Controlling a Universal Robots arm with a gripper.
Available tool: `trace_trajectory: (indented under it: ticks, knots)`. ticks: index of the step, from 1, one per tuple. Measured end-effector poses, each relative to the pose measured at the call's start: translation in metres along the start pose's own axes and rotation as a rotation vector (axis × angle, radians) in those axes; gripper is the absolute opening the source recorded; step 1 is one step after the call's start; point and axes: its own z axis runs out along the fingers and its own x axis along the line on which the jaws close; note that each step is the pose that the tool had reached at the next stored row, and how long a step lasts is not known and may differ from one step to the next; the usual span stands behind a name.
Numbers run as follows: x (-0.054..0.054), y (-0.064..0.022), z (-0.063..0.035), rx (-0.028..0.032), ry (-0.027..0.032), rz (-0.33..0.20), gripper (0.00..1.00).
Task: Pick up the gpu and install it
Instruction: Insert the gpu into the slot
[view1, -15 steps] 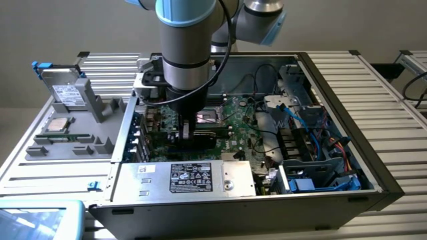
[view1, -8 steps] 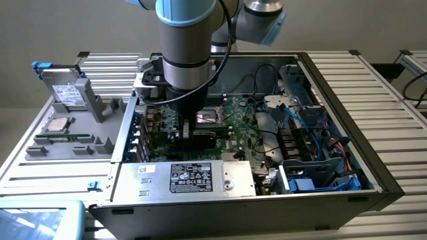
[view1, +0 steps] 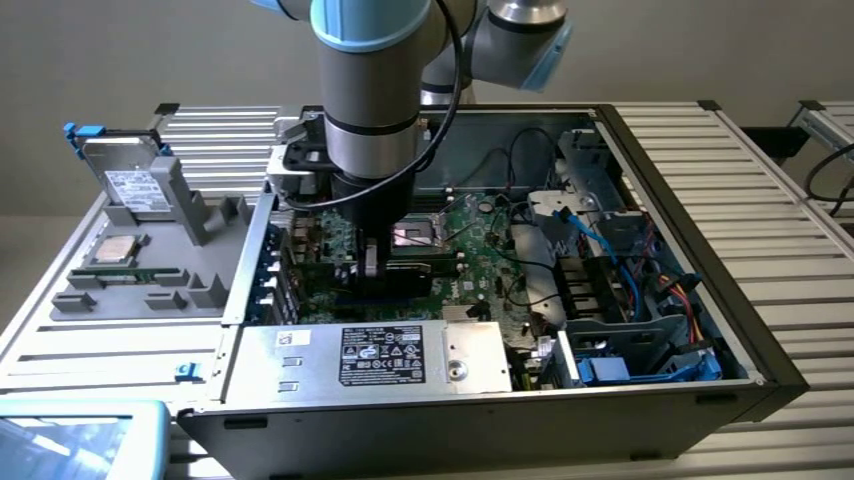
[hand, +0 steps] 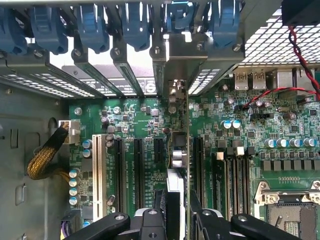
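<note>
The gpu (hand: 178, 150) shows edge-on in the wrist view, standing upright over the green motherboard (hand: 135, 120) between the black expansion slots. Its silver bracket (hand: 172, 60) meets the rear slot openings of the case. My gripper (hand: 177, 222) is shut on the gpu, with a black finger (hand: 150, 220) on each side of the card. In the exterior view my gripper (view1: 374, 262) reaches down into the open computer case (view1: 747, 350), and the gpu (view1: 407, 273) is a dark block under it. Whether the card sits fully in its slot cannot be told.
A labelled power supply (view1: 387, 355) lies at the case's near side, and blue cables (view1: 641, 290) run at the exterior view's right. A grey tray (view1: 147, 280) at the left holds a silver drive (view1: 134, 190) and a processor (view1: 118, 248). Blue slot latches (hand: 95, 25) line the rear wall.
</note>
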Motion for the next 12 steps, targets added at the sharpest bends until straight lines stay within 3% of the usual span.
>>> trace_trajectory:
  ticks: [12]
  knots:
    - [0.0000, 0.0008, 0.0012, 0.0000, 0.0005, 0.000, 0.28]
